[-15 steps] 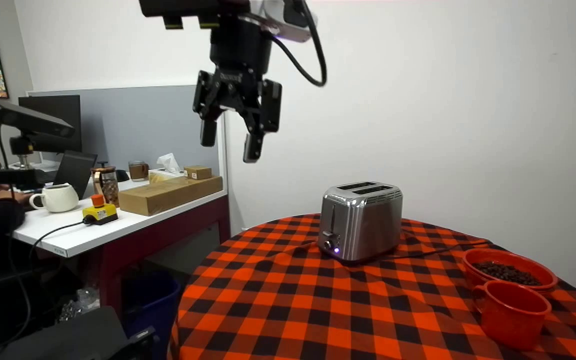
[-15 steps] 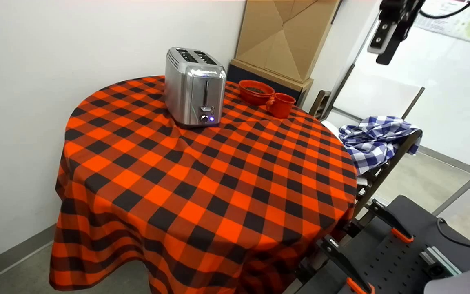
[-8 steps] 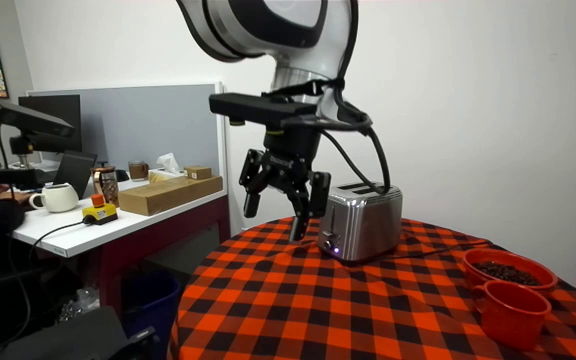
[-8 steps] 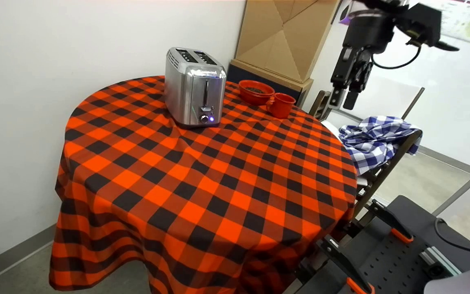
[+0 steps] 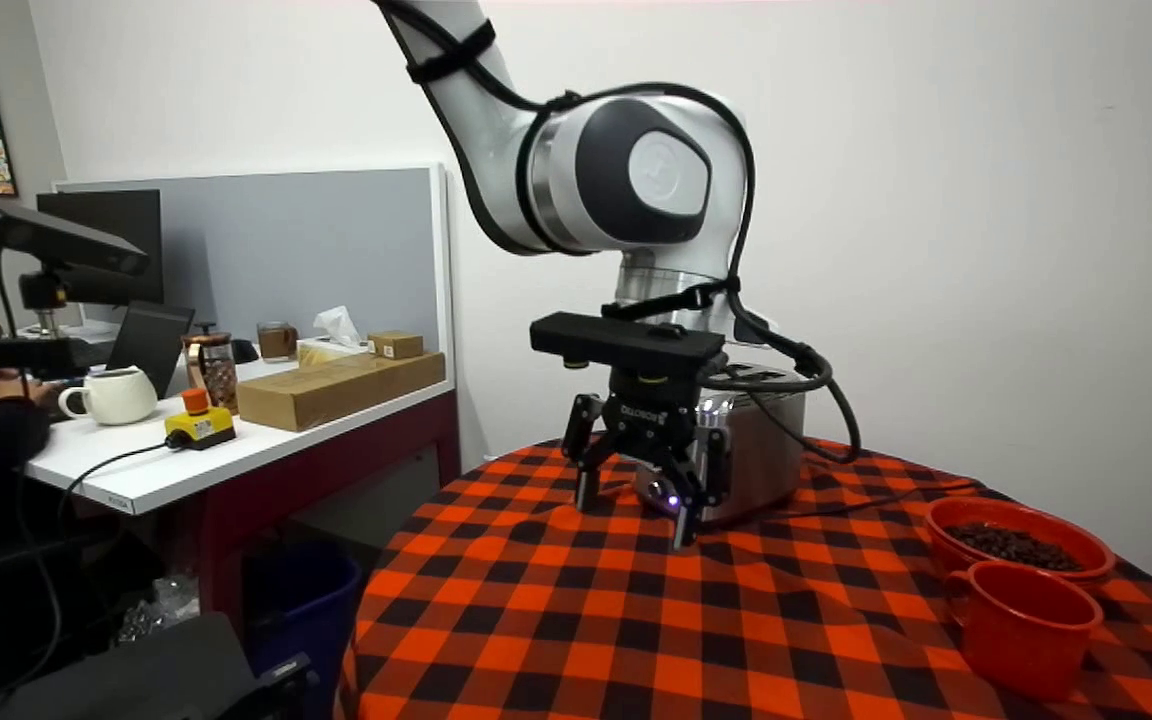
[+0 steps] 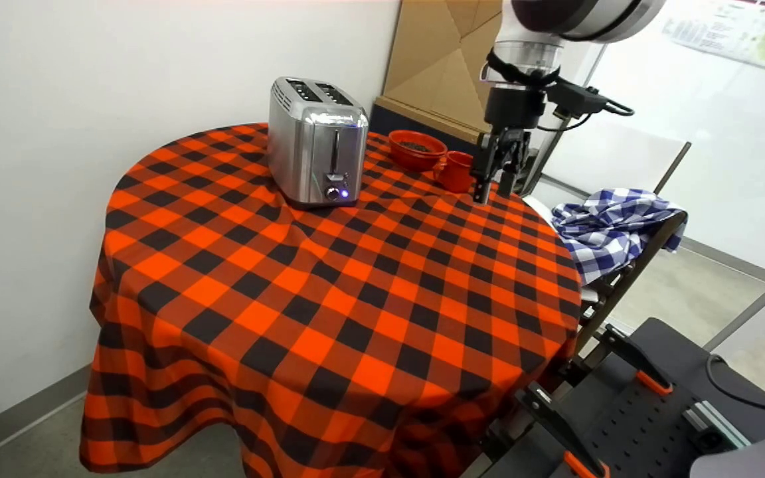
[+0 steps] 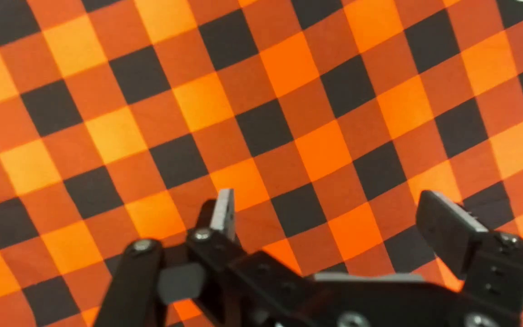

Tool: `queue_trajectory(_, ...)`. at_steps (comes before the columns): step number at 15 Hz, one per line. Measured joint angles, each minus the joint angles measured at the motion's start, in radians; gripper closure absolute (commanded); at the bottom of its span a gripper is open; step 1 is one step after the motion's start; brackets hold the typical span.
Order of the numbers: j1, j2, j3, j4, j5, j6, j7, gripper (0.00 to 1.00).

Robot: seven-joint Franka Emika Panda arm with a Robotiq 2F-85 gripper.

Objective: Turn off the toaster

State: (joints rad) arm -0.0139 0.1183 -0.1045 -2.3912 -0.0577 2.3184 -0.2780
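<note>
1. Toaster (image 6: 318,143): upright on the tabletop (image 6: 329,318), well apart from the hand (image 5: 636,508) and off to one side of it. In an exterior view it stands behind the hand, which covers part of its control end.
2. Its light (image 6: 344,194) glows beside the knob (image 6: 333,193), and the lever (image 6: 335,177) sits low, so the toaster is judged to be on and the task undone.
3. The hand is wide, with a broad gap between its fingers (image 7: 452,236) and nothing held. The wrist view shows the checked tabletop beneath it and no part of the toaster.
4. Step in hand, as best judged: the approach. The hand hangs fingers-down above the tabletop, touching no control; its exact height is hard to tell.
5. The next move calls for crossing to the control end, low enough to meet the light. Which control switches it off is too small to make out; a button near the light seems likeliest.
6. The fingers would press better brought together; spread, they might straddle the knob or knock the metal.
7. A short, light push seems wise, since the toaster could slide away from the hand.
8. The mug (image 5: 1026,640) and bowl (image 5: 944,552), well to the hand's right in an exterior view, seem out of its path.
</note>
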Motion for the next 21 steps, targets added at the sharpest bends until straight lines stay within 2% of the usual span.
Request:
queue_trajectory(6,0.005,0.163,0.046,0.099,-0.109,0.197,0.007,0.0)
queue_trajectory(16,0.008,0.272,0.055,0.11,-0.182,0.487,0.028,0.0)
queue_trajectory(21,0.021,0.319,0.053,0.118,-0.184,0.597,0.059,0.0)
